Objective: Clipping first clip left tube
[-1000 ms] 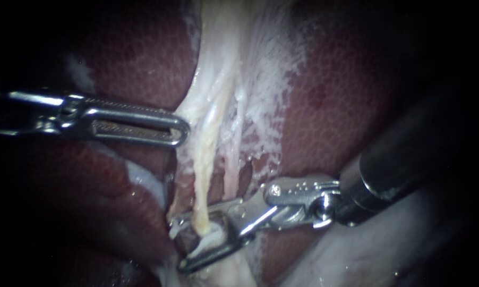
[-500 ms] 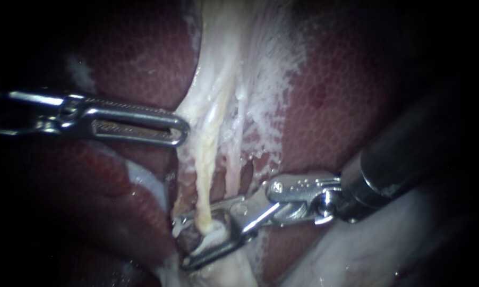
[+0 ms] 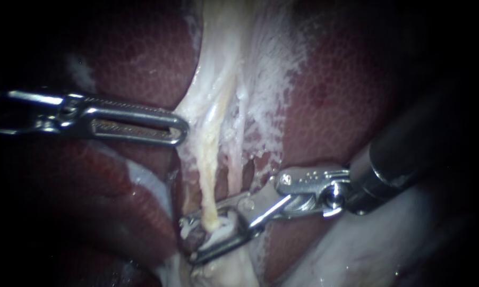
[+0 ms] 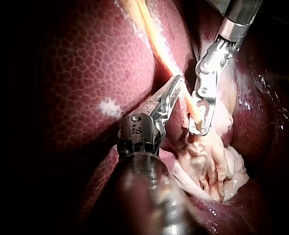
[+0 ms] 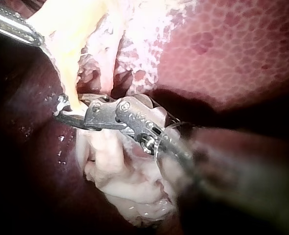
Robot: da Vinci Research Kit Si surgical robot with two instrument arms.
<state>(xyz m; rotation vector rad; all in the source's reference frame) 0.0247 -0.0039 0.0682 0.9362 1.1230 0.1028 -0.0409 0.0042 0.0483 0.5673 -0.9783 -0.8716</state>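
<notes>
Toward six o'clock of the endoscope view, right instrument (image 3: 190,240) straddles the left tube (image 3: 207,170); jaws stand wide open, one on either side, with the tube's yellowish lower end between them; a thinner pale tube (image 3: 234,159) lies just beside it at three o'clock, outside the jaws. At nine o'clock, left instrument (image 3: 182,129); jaws lying together, tip against the pale tissue's edge, nothing seen gripped. Liver (image 3: 345,106) dark red around. Judgement: before closing, seat the tube deep in the jaws, square across it, both tips showing past it; keep the neighbouring tube and liver clear; squeeze steadily, no pulling.
</notes>
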